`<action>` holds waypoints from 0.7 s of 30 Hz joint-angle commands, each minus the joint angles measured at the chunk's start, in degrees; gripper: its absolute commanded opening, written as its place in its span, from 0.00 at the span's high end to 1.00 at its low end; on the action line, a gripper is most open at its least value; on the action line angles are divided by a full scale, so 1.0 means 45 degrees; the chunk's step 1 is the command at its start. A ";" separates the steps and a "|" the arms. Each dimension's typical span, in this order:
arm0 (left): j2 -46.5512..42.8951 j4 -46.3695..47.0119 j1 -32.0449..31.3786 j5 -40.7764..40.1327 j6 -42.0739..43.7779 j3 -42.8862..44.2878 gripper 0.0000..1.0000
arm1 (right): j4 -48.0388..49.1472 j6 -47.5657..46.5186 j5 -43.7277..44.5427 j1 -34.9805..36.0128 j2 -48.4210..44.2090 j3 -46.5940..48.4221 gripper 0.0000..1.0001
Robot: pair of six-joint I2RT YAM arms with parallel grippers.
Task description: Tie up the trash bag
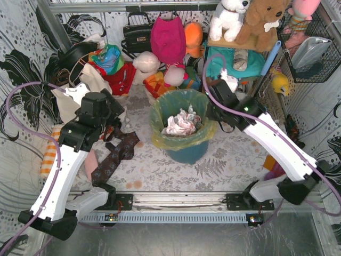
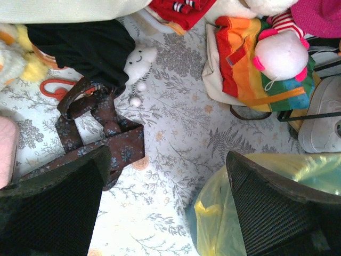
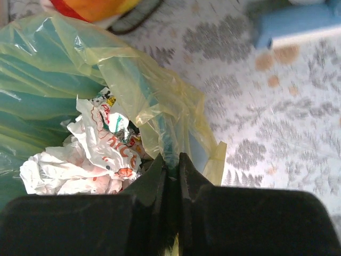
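The right end effector [image 3: 170,162] is pinching with its two fingers drawn together, leaving only a thin slit between them. A fold of the trash bag [image 3: 149,80] at the rim is running into that slit, so it is gripping the plastic there. Just beside the fingers, crumpled white paper [image 3: 80,170] with red print is lying inside the bag. The yellow-green film is draping over the lip and down the outside of the teal bin [image 1: 186,153], which is standing upright near the middle of the tabletop [image 1: 160,168]. The right arm is reaching in from the bin's right side.

The left end effector [image 2: 166,160] is hanging over the tabletop with its fingers spread wide apart and nothing between them. The bag's folded-over edge is showing just beside its right finger [image 2: 277,213], though I cannot tell whether the two are touching. A dark floral strap [image 2: 106,133] is lying flat beyond the other finger, and a rainbow-striped bag [image 2: 250,69] is sitting farther back, among the clutter at the back of the tabletop.
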 commanded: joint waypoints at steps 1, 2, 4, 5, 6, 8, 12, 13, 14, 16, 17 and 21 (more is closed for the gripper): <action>0.0195 0.0851 -0.0041 0.0639 -0.0205 -0.0237 0.02 | 0.0569 0.3522 0.0524 0.0042 -0.2203 -0.2359 1.00; 0.0262 0.0918 -0.0043 0.0754 -0.0236 -0.0308 0.02 | 0.0673 0.4066 0.0523 0.0084 -0.2755 -0.2961 1.00; 0.0354 0.1034 -0.0043 0.0942 -0.0276 -0.0460 0.02 | 0.1125 0.5180 0.0557 0.0253 -0.3845 -0.4468 1.00; 0.0407 0.1075 -0.0043 0.1036 -0.0296 -0.0519 0.02 | 0.1378 0.5752 0.0577 0.0340 -0.4389 -0.5116 1.00; 0.0450 0.1119 -0.0043 0.1119 -0.0301 -0.0566 0.02 | 0.1626 0.6254 0.0614 0.0478 -0.4813 -0.5703 1.00; 0.0519 0.1228 -0.0033 0.1305 -0.0275 -0.0666 0.02 | 0.1829 0.7042 0.0800 0.0717 -0.5395 -0.6428 1.00; 0.0617 0.1546 -0.0043 0.1714 -0.0118 -0.0940 0.02 | 0.2076 0.7531 0.1070 0.1134 -0.5523 -0.6671 0.94; 0.0637 0.1564 -0.0041 0.1799 -0.0093 -0.0967 0.02 | 0.2102 0.7511 0.1086 0.1195 -0.5468 -0.6593 0.88; 0.0671 0.1554 -0.0033 0.1866 -0.0088 -0.0983 0.02 | 0.2120 0.7506 0.1095 0.1244 -0.5397 -0.6522 0.83; 0.0675 0.1586 -0.0043 0.2003 -0.0050 -0.1010 0.02 | 0.2183 0.7506 0.1096 0.1289 -0.5379 -0.6438 0.77; 0.0679 0.1606 -0.0038 0.2080 -0.0087 -0.1045 0.02 | 0.2230 0.7523 0.1096 0.1288 -0.5403 -0.6403 0.75; 0.0685 0.1743 -0.0043 0.2469 -0.0061 -0.1113 0.02 | 0.2422 0.7345 0.1057 0.1287 -0.5439 -0.6123 0.69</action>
